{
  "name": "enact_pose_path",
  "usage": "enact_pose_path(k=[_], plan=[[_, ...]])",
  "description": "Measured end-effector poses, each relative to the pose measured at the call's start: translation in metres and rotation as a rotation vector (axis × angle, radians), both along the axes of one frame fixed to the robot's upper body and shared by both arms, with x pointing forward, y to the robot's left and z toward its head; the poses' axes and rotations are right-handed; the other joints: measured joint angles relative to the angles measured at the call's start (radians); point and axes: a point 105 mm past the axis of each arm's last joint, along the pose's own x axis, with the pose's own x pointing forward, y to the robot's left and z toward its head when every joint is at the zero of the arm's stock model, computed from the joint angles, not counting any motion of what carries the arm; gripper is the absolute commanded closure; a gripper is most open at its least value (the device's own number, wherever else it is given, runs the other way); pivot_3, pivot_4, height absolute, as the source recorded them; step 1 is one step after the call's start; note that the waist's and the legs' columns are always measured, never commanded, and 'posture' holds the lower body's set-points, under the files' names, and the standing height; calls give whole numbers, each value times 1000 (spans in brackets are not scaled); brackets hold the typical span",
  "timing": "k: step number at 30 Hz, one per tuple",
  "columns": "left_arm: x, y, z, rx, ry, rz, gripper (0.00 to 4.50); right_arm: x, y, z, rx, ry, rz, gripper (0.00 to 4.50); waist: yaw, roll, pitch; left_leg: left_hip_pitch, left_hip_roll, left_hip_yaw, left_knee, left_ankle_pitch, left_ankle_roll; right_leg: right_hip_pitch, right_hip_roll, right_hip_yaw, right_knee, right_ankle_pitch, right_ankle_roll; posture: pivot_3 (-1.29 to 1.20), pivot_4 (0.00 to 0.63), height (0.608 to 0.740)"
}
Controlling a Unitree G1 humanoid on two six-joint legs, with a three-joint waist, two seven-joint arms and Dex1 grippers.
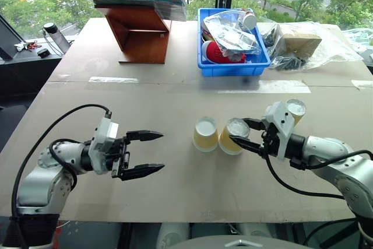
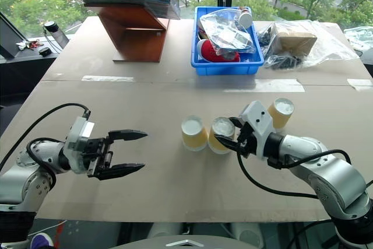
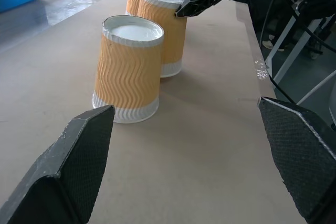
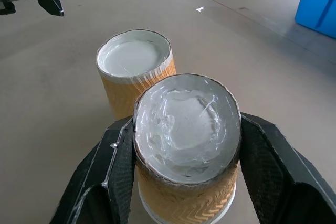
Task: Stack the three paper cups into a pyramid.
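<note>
**Right gripper clamped on the middle cup, third cup just behind its wrist**

Take the blue bin (image 1: 233, 68) at the far side of the table (image 1: 175, 196) as the landmark. All three paper cups stand upside down, white bases up, on the near side of it and well apart from it. The left cup (image 1: 205, 134) and the middle cup (image 1: 233, 136) stand side by side straight in front of the bin, touching or very nearly so. The third cup (image 1: 295, 111) stands off to the bin's right-hand side, a little closer to the bin than the pair.

The right gripper (image 1: 247, 134) is closed around the middle cup, one black finger on each side of its wall just under the base, as the right wrist view shows plainly. That cup's long axis leans toward the right gripper, and the fingers reach it nearly level from the right. Whether it rests fully on the table I cannot tell.

The left gripper (image 1: 144, 153) hangs spread wide and empty, well to the left of the pair, pointing along the table toward them.

As I judge it, the base row is nearly set. The relation that matters next: the third cup lies behind and beside the right wrist, so the right arm is far nearer to it than the left, and it must let go and draw back before reaching it
</note>
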Motion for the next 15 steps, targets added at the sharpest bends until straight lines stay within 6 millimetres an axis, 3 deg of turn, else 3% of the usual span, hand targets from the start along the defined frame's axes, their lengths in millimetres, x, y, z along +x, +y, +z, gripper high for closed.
enact_pose_path(k=[13, 14, 15], plan=[[-1, 2, 0, 10, -12, -3, 0, -2, 5, -9, -43, 6, 19, 2057, 0, 0, 0, 0, 0, 0, 0, 0, 0, 0, 0, 0, 0, 0, 0, 0, 150, 740], [-1, 2, -1, 12, -12, -2, 0, -1, 5, -8, -46, 2, 19, 1368, 0, 0, 0, 0, 0, 0, 0, 0, 0, 0, 0, 0, 0, 0, 0, 0, 150, 740], [-1, 2, -1, 14, -12, -1, 0, 0, 5, -8, -49, -2, 18, 967, 0, 0, 0, 0, 0, 0, 0, 0, 0, 0, 0, 0, 0, 0, 0, 0, 150, 740]])
